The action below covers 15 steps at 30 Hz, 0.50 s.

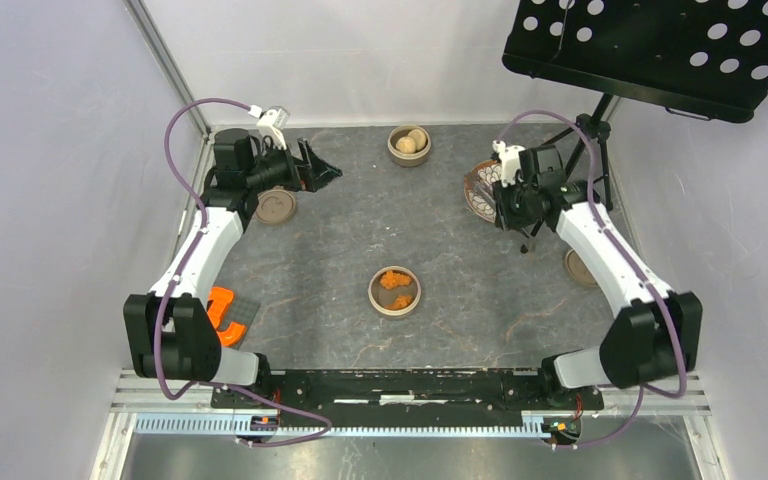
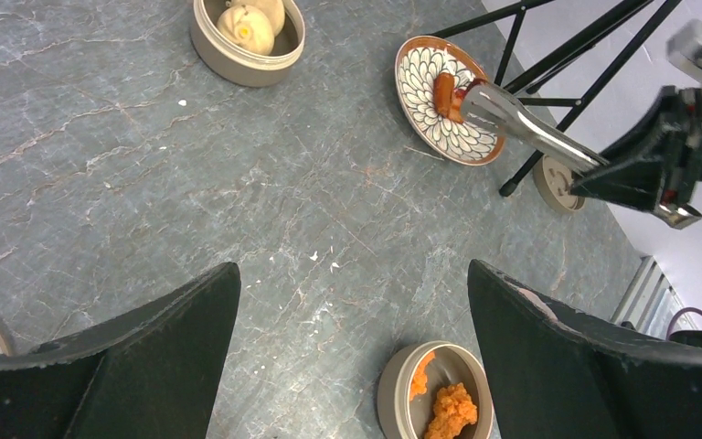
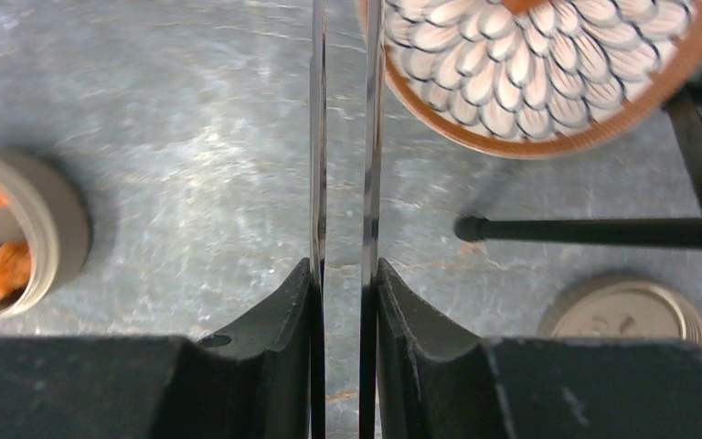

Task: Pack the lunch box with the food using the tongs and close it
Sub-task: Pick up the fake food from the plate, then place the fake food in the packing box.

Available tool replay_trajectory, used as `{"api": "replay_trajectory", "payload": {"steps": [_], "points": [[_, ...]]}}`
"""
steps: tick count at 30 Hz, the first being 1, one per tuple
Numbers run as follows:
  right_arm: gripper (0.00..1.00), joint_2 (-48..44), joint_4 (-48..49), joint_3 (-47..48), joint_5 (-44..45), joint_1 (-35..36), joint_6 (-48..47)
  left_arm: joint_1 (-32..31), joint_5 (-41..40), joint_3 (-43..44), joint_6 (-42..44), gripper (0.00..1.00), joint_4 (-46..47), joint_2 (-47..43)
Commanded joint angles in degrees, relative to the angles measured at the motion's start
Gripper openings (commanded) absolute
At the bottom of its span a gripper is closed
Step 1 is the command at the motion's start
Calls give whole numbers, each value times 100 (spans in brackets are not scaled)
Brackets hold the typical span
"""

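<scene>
My right claw (image 3: 343,274) was pinched narrow on the tongs (image 3: 318,137), with both slim arms squeezed between its pads. Their tips sat over the patterned plate (image 2: 464,142), closed on a small reddish-brown piece of food (image 2: 445,93). The hold looked shallow to me: the morsel could slip out on the lift, or the tongs could twist in the pads. My left claw (image 2: 352,274) hung wide, holding nothing. Orange crumbed chunks (image 1: 394,280) lay in a round tin (image 1: 371,292) mid-bench (image 1: 360,220), and pale buns (image 1: 410,142) sat in another at the back.

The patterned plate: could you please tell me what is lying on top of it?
A reddish-brown food piece lies on the plate, the tongs clear above it. Their tips hide part of it.
</scene>
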Motion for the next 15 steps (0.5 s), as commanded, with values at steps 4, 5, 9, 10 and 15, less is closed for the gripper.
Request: {"api": "replay_trajectory", "payload": {"steps": [4,5,9,10,15], "points": [[6,-1015,565,-651,-1605,756,-1923,-12,51,-6,-18,100,259,-148],[5,-1113,584,-771,-1680,894,-2148,-12,51,-14,-18,100,250,-156],[4,-1474,616,-1275,-1817,1474,-3090,-12,42,-15,-10,100,205,-190],[4,-1513,592,-1376,-1857,1559,-3299,-12,42,-19,0,100,197,-200],[4,-1625,475,-1786,-2067,1963,-4009,-12,9,3,74,100,85,-266]]}}
